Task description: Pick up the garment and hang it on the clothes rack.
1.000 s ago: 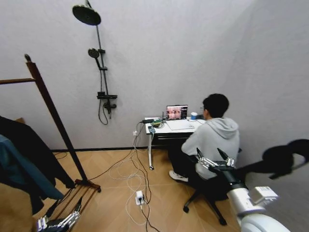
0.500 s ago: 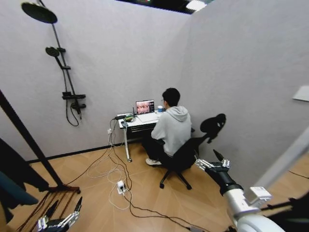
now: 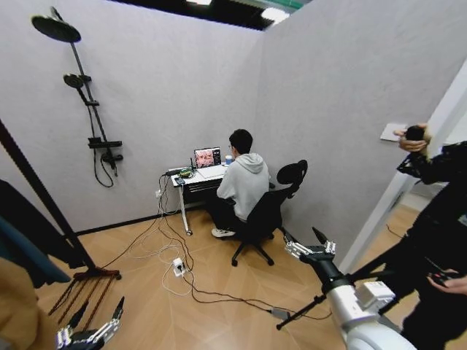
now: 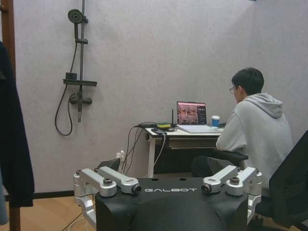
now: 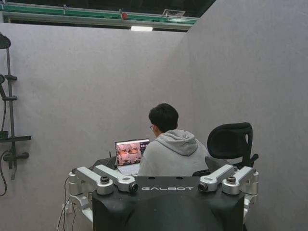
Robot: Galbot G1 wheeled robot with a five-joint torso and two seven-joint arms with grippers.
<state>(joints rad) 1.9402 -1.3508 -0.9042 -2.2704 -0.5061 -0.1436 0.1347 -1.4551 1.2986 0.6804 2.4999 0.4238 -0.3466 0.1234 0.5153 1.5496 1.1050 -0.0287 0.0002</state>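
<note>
Leftward, dark garment (image 3: 29, 222), hanging

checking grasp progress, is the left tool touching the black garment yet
Apart. In the head view the left tool hangs low over bare floor, open, well clear of the garment hanging on the clothes rack.

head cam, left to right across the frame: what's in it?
Dark garment at the left edge → clothes rack post → wall shower set → desk with laptop → seated person in grey hoodie → office chair → right end effector → camera tripod.
</note>
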